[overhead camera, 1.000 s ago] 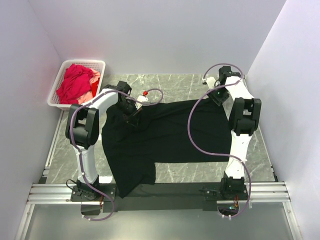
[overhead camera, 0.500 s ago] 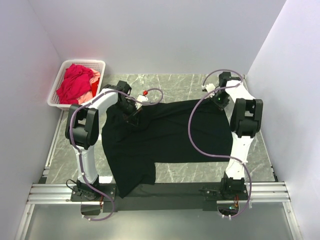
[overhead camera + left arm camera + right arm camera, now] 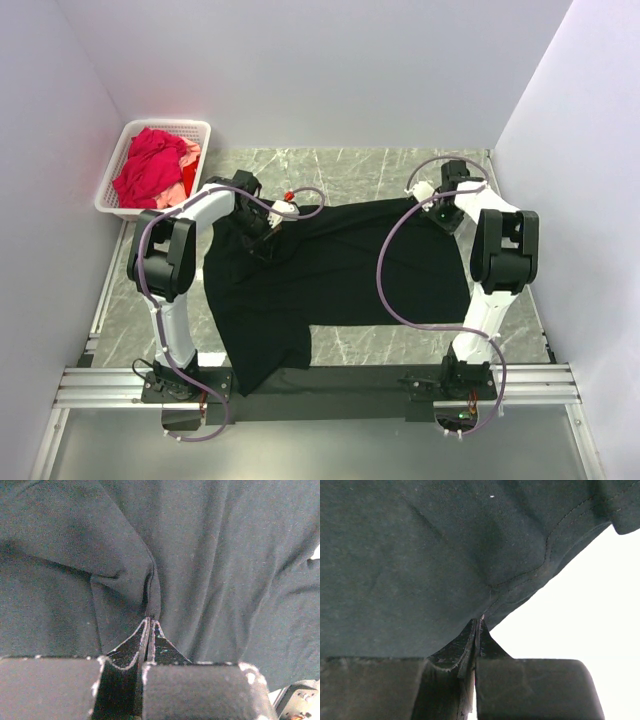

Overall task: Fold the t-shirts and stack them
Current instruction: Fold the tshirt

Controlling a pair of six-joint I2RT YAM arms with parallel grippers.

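**Top view.**
- Black shirt (image 3: 330, 275): spread across the tabletop (image 3: 360, 168), with its near-left part hanging over the near edge by the left arm's base.
- Left pincer (image 3: 262, 238): on the shirt's far-left part.
- Right pincer (image 3: 447, 212): at the shirt's far-right edge.
- Red and pink shirts (image 3: 150, 168): heaped in the basket (image 3: 165, 125) at far left, well apart from the black shirt.
- Step in hand, as judged: tug the shirt's right side to spread it flat on the table, then let go. Keep the pull low and even, so the cloth lies flat and does not twist.
- The arms cover both grip points here. Collar and sleeves are hard to pick out on the dark cloth.

**Left wrist view.**
- Left pincer (image 3: 150, 621): clamped on a pinched ridge of black cloth.
- You cannot tell how many layers it holds.

**Right wrist view.**
- Right pincer (image 3: 479, 620): closed on the stitched hem (image 3: 547, 555), right at the shirt's edge.
- The bite looks thin, so keep tension gentle or it may slip.
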